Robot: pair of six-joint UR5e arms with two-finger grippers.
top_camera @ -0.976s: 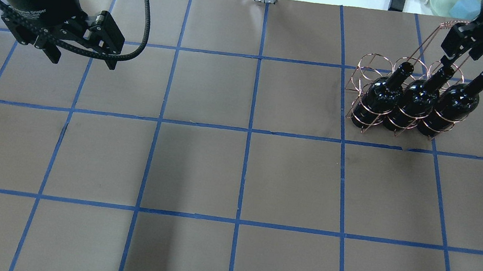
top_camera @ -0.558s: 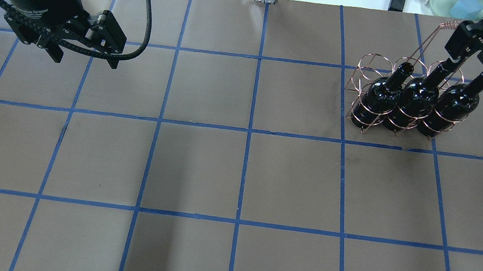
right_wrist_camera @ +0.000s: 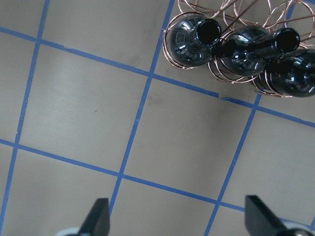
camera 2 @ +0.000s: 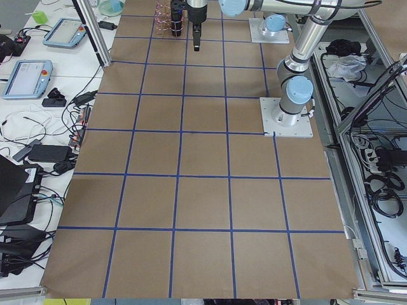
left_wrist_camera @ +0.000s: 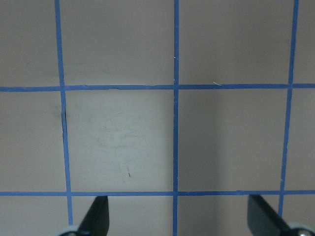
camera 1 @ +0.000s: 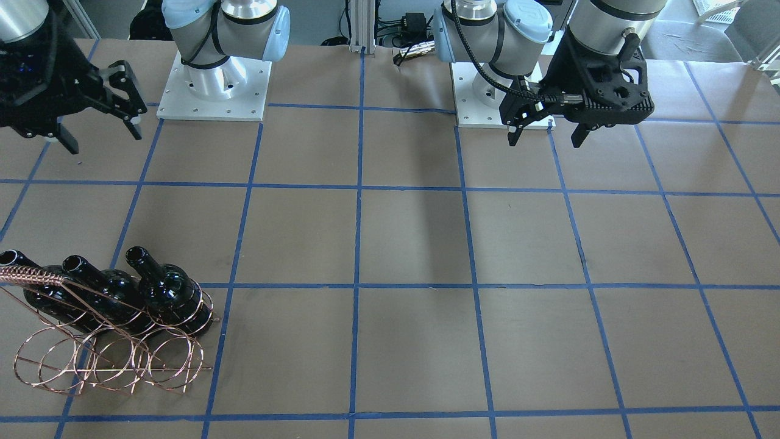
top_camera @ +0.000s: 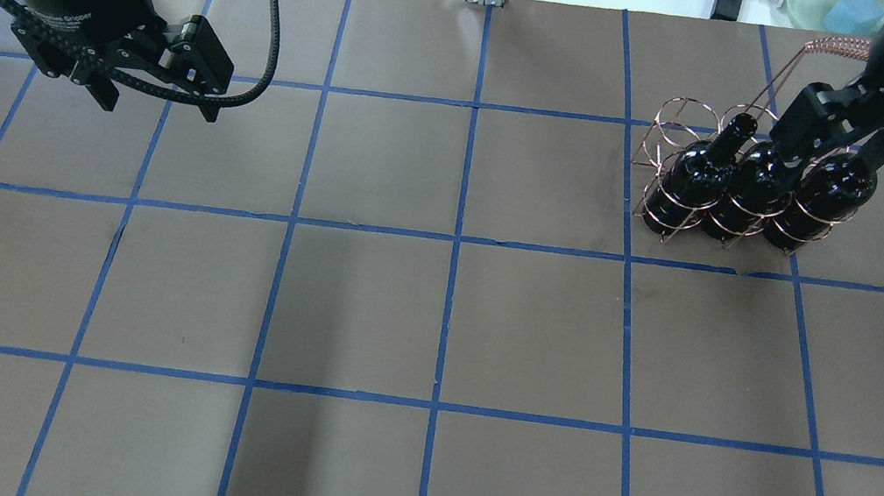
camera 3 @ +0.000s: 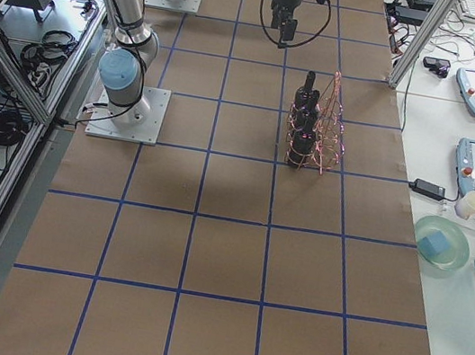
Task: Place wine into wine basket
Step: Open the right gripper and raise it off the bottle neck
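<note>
All three bottles [top_camera: 758, 187] stand upright in the near row of the wire basket [top_camera: 674, 129], at the far right of the table [top_camera: 362, 306], so the placing looks done. The right gripper [right_wrist_camera: 179, 222] hangs raised, close to them but apart, jaws wide and empty. The left gripper [top_camera: 155, 112] hovers at the far left, jaws also wide, holding nothing. What is left, I judge, is getting the right arm clear. Lift straight up, keep the jaws spread, and steer away from the necks and the twisted handle [top_camera: 833, 46], since a snag could tip the light basket.
</note>
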